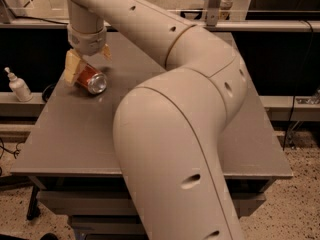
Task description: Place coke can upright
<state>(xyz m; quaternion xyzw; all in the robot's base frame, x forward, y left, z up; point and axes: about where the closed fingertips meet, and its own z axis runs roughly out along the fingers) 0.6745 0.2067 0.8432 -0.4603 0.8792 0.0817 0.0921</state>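
— Camera view first: where to look for the gripper (pixel 89 60)?
— Over the far left corner of the table (pixel 75 134), hanging straight down from a short wrist (pixel 86 34), fingertips almost at the tabletop.
— Spread or closed?
— Spread, wider than the coke can (pixel 91 79). Finger nearer the left edge (pixel 72 68) laid right against the can's side; other finger (pixel 106 51) standing apart from it, farther back. Nothing clamped between them.
— And the coke can itself?
— Lying on its side on the tabletop by that far left corner. Silver end turned toward the near edge and slightly rightward, red body running back between the two fingers.
— How about the arm (pixel 170 134)?
— Rising from below the near edge as a thick column. Folding at a big elbow above the middle of the table, bending again at a second joint toward the right edge, then stretching as one long link across the far edge to the left corner. Hiding much of the tabletop's middle.
— Anything else close by?
— A white pump bottle (pixel 19 86), upright on a ledge (pixel 30 100) beyond the left edge, well apart from the can.
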